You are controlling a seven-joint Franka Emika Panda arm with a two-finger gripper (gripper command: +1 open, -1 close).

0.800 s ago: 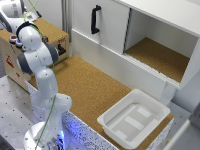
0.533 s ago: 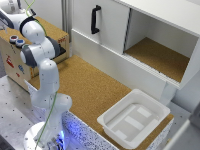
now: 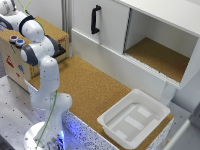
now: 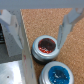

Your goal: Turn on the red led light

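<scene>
In the wrist view the red led light (image 4: 46,47) is a small round button with a pale grey rim and a reddish centre. It lies on a cork-topped surface. My gripper (image 4: 42,31) is open and empty above it. One finger (image 4: 15,37) stands on each side of the light, not touching it. The twin light with a blue centre (image 4: 60,76) sits right beside the red one. In the exterior view two small round lights (image 3: 15,39) show on a wooden box (image 3: 15,62) at the exterior view's left. There the fingers are hidden by the arm (image 3: 31,27).
A white cabinet (image 3: 110,35) with a black handle (image 3: 95,19) and an open compartment (image 3: 160,55) stands behind the cork table (image 3: 90,85). A white tray (image 3: 132,120) lies at the table's near corner. A pale panel (image 4: 12,70) shows beside the lights.
The arm's upper links have shifted slightly over the wooden box at the exterior view's left. Nothing else has moved.
</scene>
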